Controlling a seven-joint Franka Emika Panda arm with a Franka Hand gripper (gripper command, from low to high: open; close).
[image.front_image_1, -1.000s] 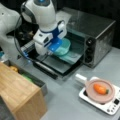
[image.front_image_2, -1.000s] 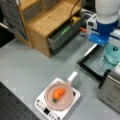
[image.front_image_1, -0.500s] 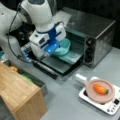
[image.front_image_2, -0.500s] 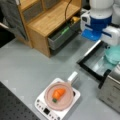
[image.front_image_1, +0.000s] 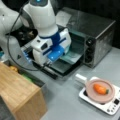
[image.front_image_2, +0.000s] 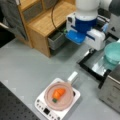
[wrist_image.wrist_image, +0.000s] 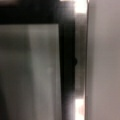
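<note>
My gripper (image.front_image_1: 53, 57), a white and blue hand, hangs low over the open toaster oven door (image.front_image_1: 63, 68); its fingertips are hidden under the hand body. In a front view the gripper (image.front_image_2: 82, 37) stands to the left of a teal bowl (image.front_image_2: 113, 51) that rests on the door (image.front_image_2: 96, 65), apart from it. The bowl (image.front_image_1: 73, 53) shows only partly behind the hand. The wrist view holds just the door's glass (wrist_image.wrist_image: 30, 70), its dark frame (wrist_image.wrist_image: 68, 62) and grey table (wrist_image.wrist_image: 105, 62), with no fingers showing.
The silver toaster oven (image.front_image_1: 100, 32) stands behind the door. A pink pan (image.front_image_1: 110, 96) with a carrot (image.front_image_1: 100, 89) sits on a white hob (image.front_image_1: 111, 107), seen again as carrot (image.front_image_2: 58, 93) and hob (image.front_image_2: 45, 110). A wooden shelf unit (image.front_image_1: 17, 92) (image.front_image_2: 47, 22) flanks the arm.
The hand has drawn away from above the teal bowl, sliding toward the door's outer edge and slightly higher. The bowl, pan and carrot have stayed put.
</note>
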